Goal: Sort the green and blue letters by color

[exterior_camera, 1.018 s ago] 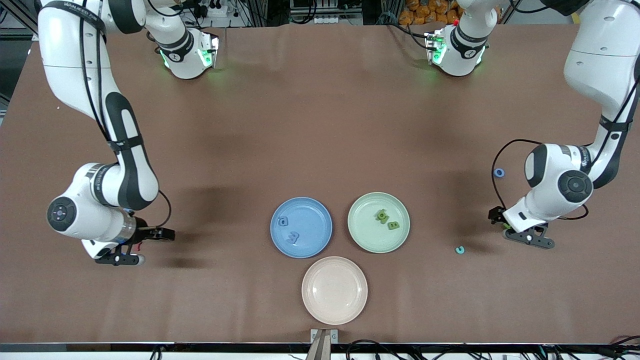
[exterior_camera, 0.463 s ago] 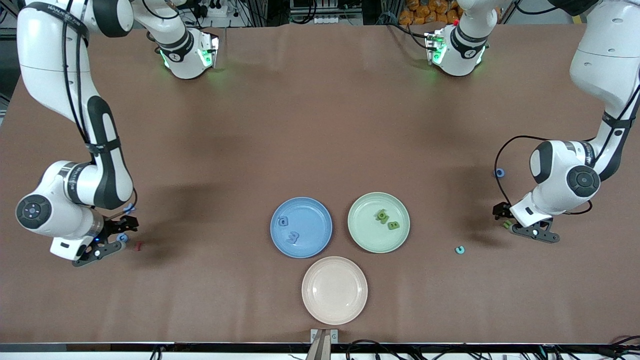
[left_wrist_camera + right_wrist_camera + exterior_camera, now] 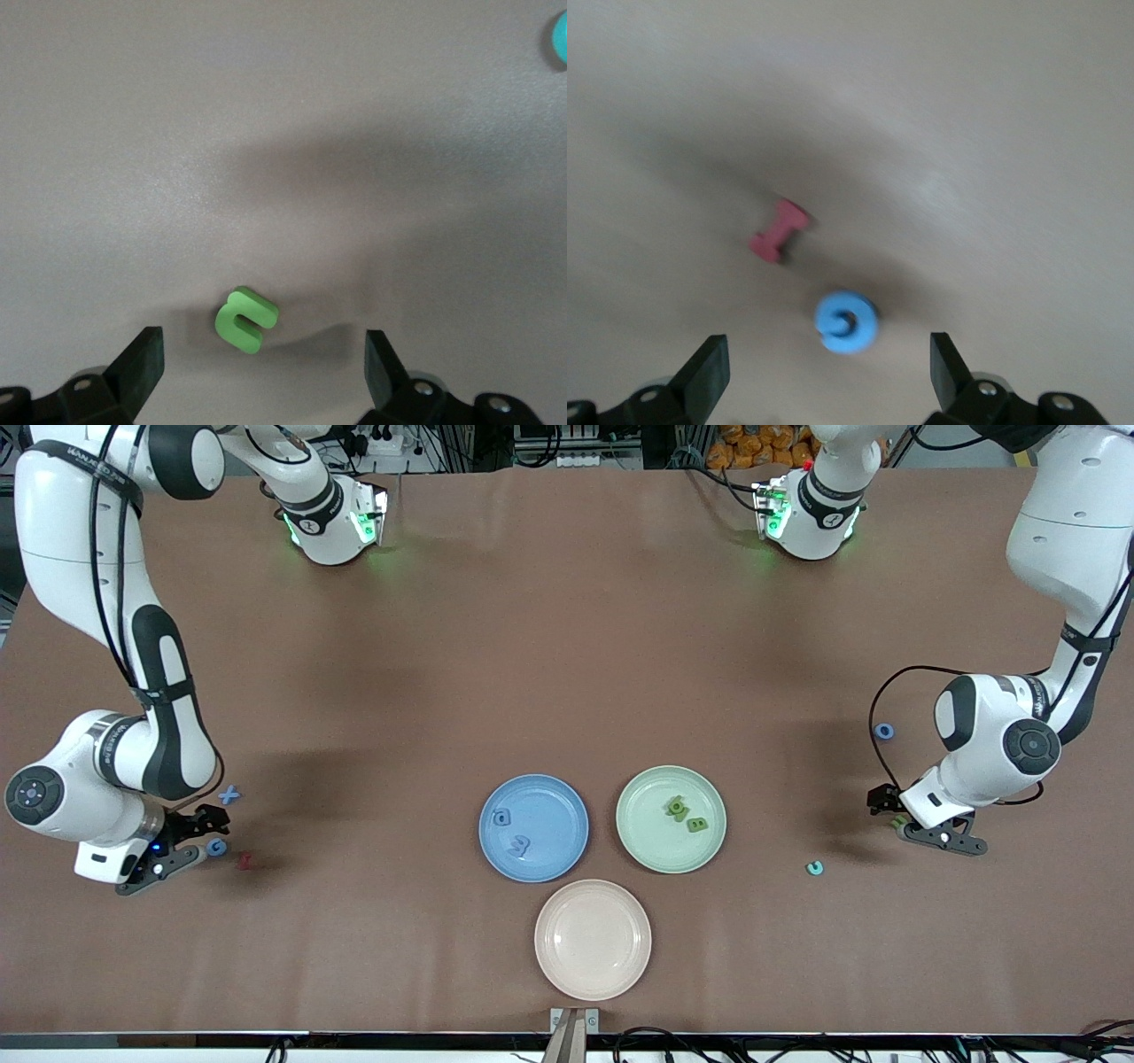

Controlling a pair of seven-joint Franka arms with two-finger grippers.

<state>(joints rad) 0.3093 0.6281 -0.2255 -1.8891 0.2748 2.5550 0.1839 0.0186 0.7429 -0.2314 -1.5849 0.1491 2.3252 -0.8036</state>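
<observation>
A brown table [image 3: 567, 646] fills the front view, with two white Franka arms based along its upper edge. Near the front camera sit three plates: a blue plate [image 3: 558, 859] holding two blue letters [image 3: 512, 831], a green plate [image 3: 638, 841] beside it holding two green letters [image 3: 687, 816], and an empty pink plate [image 3: 593, 940] nearest the camera.

The right arm bends down at its end of the table, forearm folded low and wrist pointed at the surface. The right gripper [image 3: 182, 849] hovers low, fingers spread wide and holding nothing. In its wrist view a round blue letter [image 3: 846, 322] lies between the open fingers [image 3: 709, 372], with a dark red letter [image 3: 780, 231] just beside it. A blue X letter [image 3: 229, 794] lies near, farther from the front camera.

The left arm folds down likewise at its end. The left gripper [image 3: 926, 831] is wide open and empty, low over a green letter C [image 3: 245, 319]. A teal letter [image 3: 814, 868] lies nearby; a blue ring letter [image 3: 883, 732] lies farther from the camera.
</observation>
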